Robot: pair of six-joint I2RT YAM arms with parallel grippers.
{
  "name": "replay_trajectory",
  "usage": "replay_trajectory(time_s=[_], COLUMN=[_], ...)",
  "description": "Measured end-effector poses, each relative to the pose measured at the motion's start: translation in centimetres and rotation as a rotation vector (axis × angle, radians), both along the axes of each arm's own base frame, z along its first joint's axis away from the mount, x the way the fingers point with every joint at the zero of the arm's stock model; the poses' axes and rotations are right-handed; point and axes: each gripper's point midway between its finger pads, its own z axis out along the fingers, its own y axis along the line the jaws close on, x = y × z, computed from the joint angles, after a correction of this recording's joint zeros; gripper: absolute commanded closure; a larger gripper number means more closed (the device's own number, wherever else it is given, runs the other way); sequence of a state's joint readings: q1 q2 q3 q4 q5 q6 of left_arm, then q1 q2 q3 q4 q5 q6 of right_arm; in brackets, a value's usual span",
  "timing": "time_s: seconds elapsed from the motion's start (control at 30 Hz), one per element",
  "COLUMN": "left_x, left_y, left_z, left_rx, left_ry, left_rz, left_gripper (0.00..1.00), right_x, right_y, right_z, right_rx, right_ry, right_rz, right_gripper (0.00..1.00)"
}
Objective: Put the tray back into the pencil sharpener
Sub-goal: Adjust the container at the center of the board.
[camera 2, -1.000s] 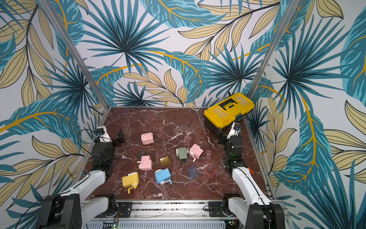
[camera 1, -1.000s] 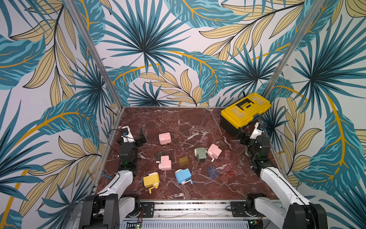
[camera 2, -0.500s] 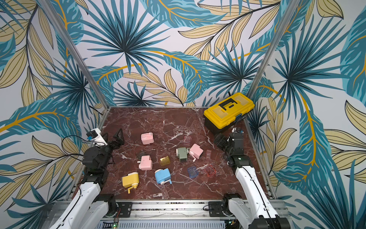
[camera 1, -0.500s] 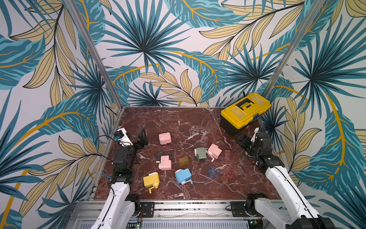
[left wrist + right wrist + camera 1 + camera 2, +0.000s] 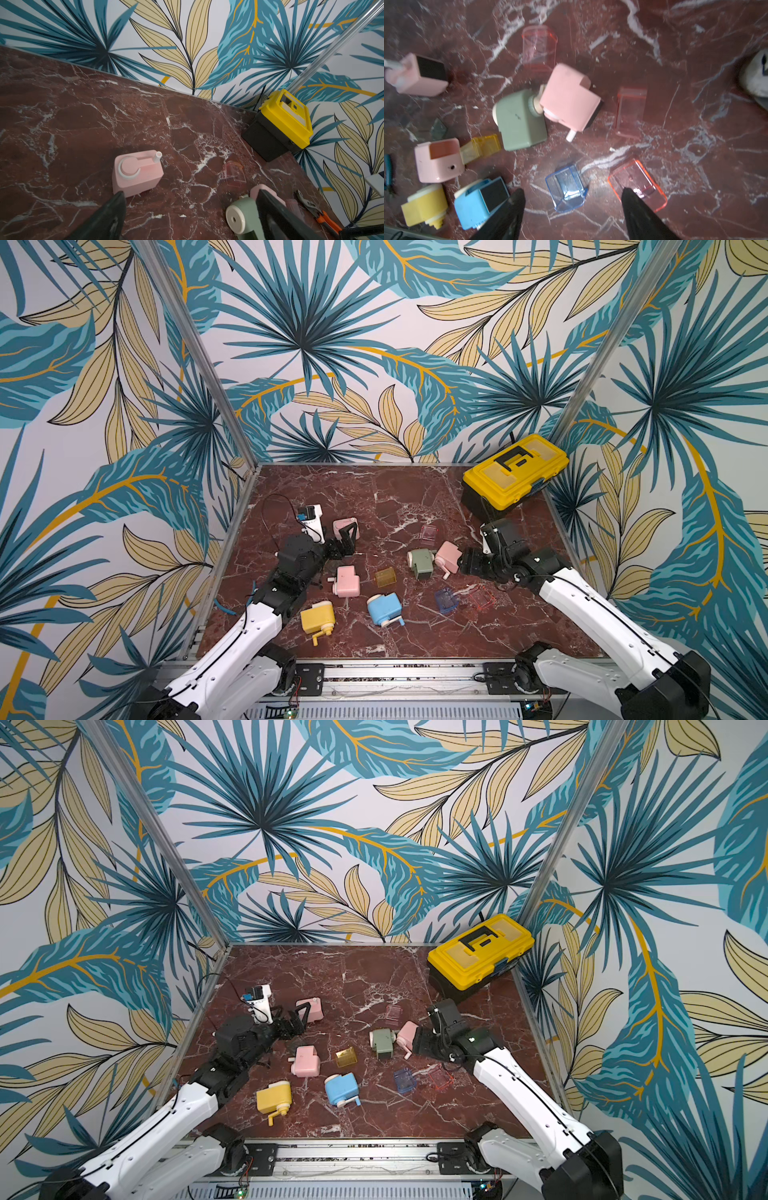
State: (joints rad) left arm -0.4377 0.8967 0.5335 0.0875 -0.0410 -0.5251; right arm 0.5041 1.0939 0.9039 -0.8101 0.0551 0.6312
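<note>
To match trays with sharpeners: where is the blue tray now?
In a top view the blue tray lies on the marble table, right of centre, between the blue sharpener and the red tray.

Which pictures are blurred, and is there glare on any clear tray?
Right wrist view: slightly blurred overall, a small bright glint on the orange tray. Left wrist view: table sharp, only the near fingers blurred. Both top views: sharp, evenly lit.

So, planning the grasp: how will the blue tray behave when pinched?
The blue tray looks like thin clear plastic, so probably light and slightly flexible. Loose on the smooth marble table, it would likely slide if nudged.
</note>
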Motion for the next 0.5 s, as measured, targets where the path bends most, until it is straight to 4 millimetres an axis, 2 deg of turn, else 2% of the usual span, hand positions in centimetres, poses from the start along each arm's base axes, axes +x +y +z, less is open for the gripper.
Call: replay_trajectory(time_s=[0.13, 0.23, 0.4, 0.5], left_x=[-1.0, -1.8, -3.3, -4.1], left_y=[-1.4, -1.6, -0.5, 0.3], left_z=[-1.7, -3.0, -6.1, -6.9], left_rx=[0.001, -0.016, -0.016, -0.009], left_ry=[0.109, 0.188, 0.345, 0.401], left_rz=[0.003, 0.025, 0.094, 0.127], left_gripper=[0.0, 0.01, 0.0, 0.0], right_x=[-2.1, -3.2, -3.9, -3.9], right_y=[1.6, 2.8, 5.0, 6.2], right_z=[-1.1, -2.5, -5.3, -7.0], right_rx=[-0.058, -0.103, -0.181, -0.235], right_ry=[0.042, 0.072, 0.126, 0.152], right_rz=[0.082, 0.149, 0.261, 0.327], right_gripper=[0.3, 0.3, 0.34, 0.39])
